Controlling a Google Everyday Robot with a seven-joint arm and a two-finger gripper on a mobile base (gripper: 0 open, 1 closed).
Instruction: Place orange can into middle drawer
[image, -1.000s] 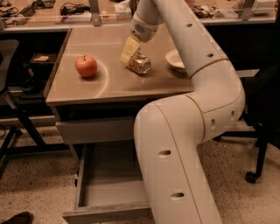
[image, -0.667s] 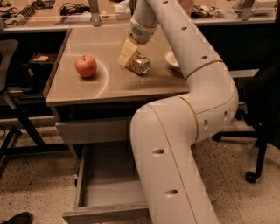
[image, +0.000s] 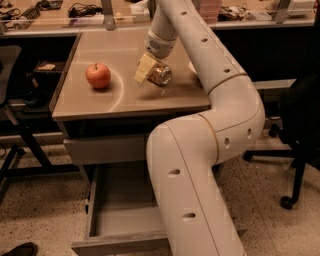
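On the tabletop (image: 125, 102), slightly right of its middle, my claw (image: 150, 72) sits low against the orange can (image: 162, 75). Its pale part covers the can's left side, and the far side of the can is hidden from view. I cannot tell whether the claw is apart or clamped on the can.

Findings on the can: it rests on the table surface, shiny body showing, beside and just right of the pale part of my claw. It is outside the drawer.

Findings on the middle drawer (image: 120, 220): it stands pulled out below the table, toward the camera. Its grey tray is bare where visible. My arm (image: 200, 165) crosses in front of its right portion and hides that end. Above it, a closed drawer front (image: 105, 149) sits flush under the tabletop.

Other items: a red apple (image: 98, 76) stands upright on the left part of the tabletop, well apart from the can and from my claw. A pale curved mark runs across the surface just right of the apple.

Surroundings: a bench (image: 55, 22) with dark cables (image: 85, 9) runs behind the table. A black wheeled chair (image: 300, 130) stands at the right on the speckled floor (image: 40, 200). My arm rises from the bottom edge, bends at the right, and reaches back over the table to the can.
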